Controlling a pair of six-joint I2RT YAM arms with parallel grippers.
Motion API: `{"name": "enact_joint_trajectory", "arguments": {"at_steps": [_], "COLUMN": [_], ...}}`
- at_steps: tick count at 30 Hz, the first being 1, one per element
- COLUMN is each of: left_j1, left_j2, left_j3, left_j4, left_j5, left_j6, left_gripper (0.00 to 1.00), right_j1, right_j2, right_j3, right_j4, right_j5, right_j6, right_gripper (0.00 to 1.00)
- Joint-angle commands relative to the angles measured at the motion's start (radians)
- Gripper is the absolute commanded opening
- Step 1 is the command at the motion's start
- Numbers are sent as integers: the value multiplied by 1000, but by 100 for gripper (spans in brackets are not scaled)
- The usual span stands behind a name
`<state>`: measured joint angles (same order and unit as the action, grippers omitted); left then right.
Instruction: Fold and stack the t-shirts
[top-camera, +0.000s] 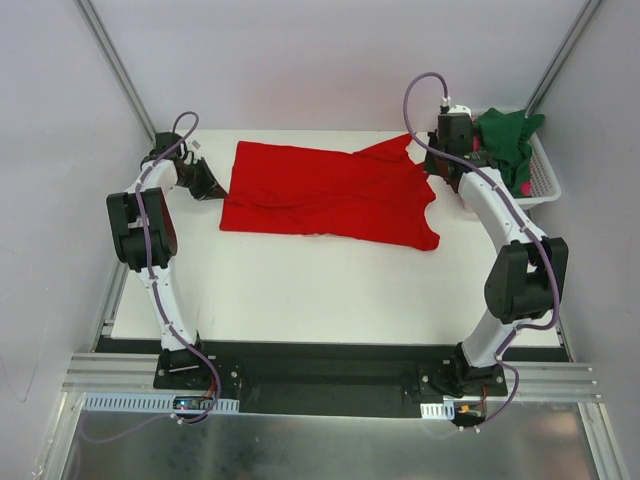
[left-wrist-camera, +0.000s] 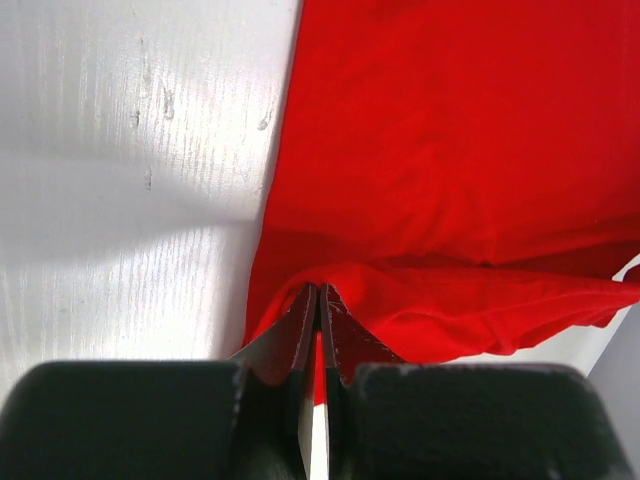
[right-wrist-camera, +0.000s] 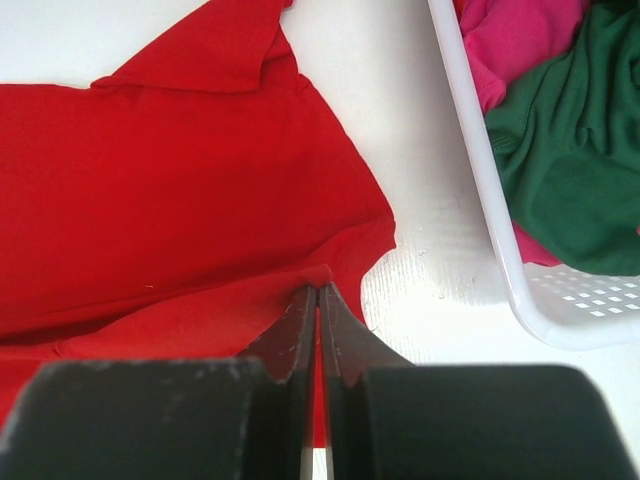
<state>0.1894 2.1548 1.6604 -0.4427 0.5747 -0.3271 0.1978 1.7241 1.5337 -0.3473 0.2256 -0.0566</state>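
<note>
The red t-shirt (top-camera: 330, 195) lies spread out on the white bench (top-camera: 330, 290), up toward 12 o'clock, a bit crooked and with soft wrinkles in it. The left gripper (left-wrist-camera: 318, 292) is at the shirt's 9 o'clock edge, squeezed tight on a little pinch of red cloth that bunches up at its tips. The right gripper (right-wrist-camera: 318, 292) is at the shirt's 3 o'clock edge and pinches a bit of the cloth there in the same tight way. Over at 2 o'clock sits the white basket (top-camera: 545, 175), with the green t-shirt (right-wrist-camera: 580, 150) and the pink t-shirt (right-wrist-camera: 515, 40) heaped inside, waiting for their turn. I think the red shirt is very light and very floppy. It will not keep any shape by itself, and the part between the two pinches will sag and droop if it is lifted. It does not look slippery, and it cannot break, so a firm pinch is fine. The best places to hold it seem to be right at the edges or corners, one on each side, so the cloth stays pulled flat and can be laid over itself in a neat fold. A pinch in the middle would just make a lump.
</note>
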Motion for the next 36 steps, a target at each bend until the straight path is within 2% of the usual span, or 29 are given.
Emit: {"name": "enact_joint_trajectory", "arguments": {"at_steps": [1,20,21,22,24,25,26,28,32,36], "left_j1": [-2,-2,-2,-1,-1,-1,-1,-2,-1,-1], "left_j2": [13,125,129,135,142,143,140,129,90,7], "left_j3": [44,177,180,182,185,187,187,187,168,119], "left_j4": [2,6,6,4,4,4,4,4,4,4], "left_j5": [1,31,31,31,31,30,25,10,-13,-19], "left_j6": [-12,-29,-29,-29,-26,-26,-27,-26,-15,-7], "left_gripper": [0,0,0,1,9,25,32,42,57,59], "right_j1": [-11,-20,-21,-21,-21,-20,-21,-21,-20,-21], "right_j2": [-66,25,34,41,60,63,63,61,39,-17], "right_j3": [52,92,97,103,111,112,111,105,85,30], "right_j4": [41,37,34,27,22,19,19,18,21,13], "right_j5": [32,37,29,24,12,11,9,15,21,-3], "right_j6": [-26,-35,-35,-35,-35,-34,-34,-34,-35,-14], "right_gripper": [2,1,4,22,42,59,64,73,77,77]}}
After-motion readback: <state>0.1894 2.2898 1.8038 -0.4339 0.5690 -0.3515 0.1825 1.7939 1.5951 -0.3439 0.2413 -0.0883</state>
